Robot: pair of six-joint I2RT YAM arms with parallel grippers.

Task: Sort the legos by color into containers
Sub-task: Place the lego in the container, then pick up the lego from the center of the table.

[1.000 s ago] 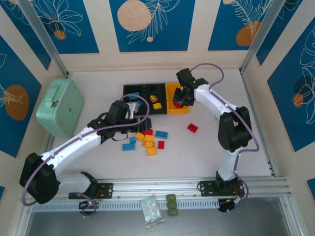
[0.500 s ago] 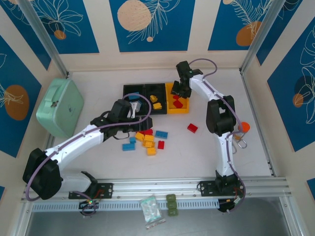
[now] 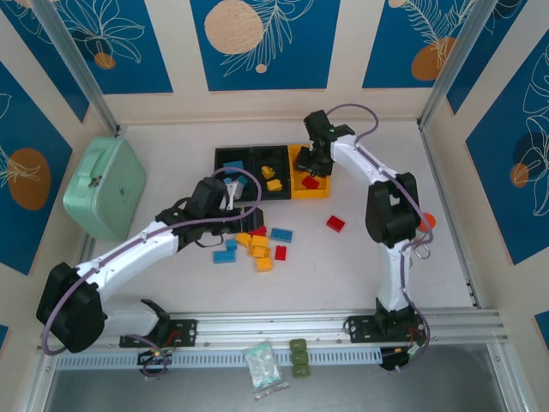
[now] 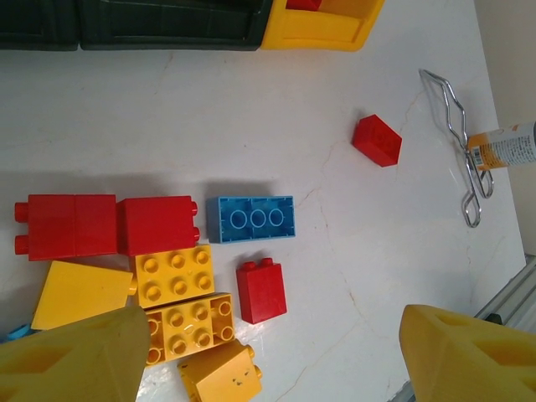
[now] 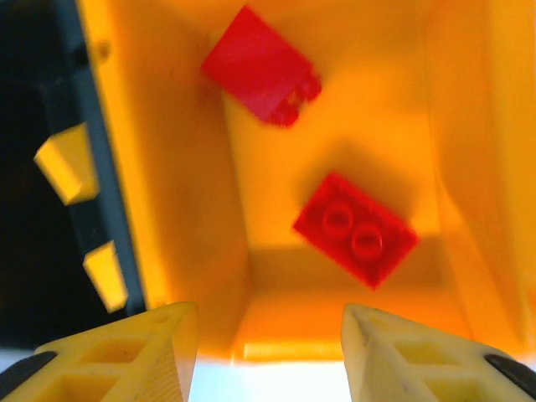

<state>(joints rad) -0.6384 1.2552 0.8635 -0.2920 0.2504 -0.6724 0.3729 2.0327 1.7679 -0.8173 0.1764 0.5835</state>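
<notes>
Three containers stand in a row: two black bins (image 3: 232, 162) (image 3: 271, 174) and a yellow-orange bin (image 3: 296, 190). My right gripper (image 5: 268, 352) hangs open over the yellow-orange bin (image 5: 176, 167), empty; two red legos (image 5: 356, 228) (image 5: 260, 65) lie on its floor. My left gripper (image 4: 268, 368) is open above the loose pile, nothing between its fingers. Under it lie a red lego (image 4: 261, 291), a blue one (image 4: 250, 219), yellow ones (image 4: 174, 275) and more red ones (image 4: 71, 226). A lone red lego (image 3: 335, 223) sits to the right.
A mint-green case (image 3: 105, 186) stands at the left. A metal clip with an orange cap (image 3: 420, 230) lies beside the right arm. The middle black bin holds yellow legos (image 3: 274, 184). Green blocks (image 3: 298, 357) and a plastic bag (image 3: 262, 365) lie past the front rail.
My right gripper has opened over the yellow-orange bin and its arm has moved only a little. The left arm has barely moved.
</notes>
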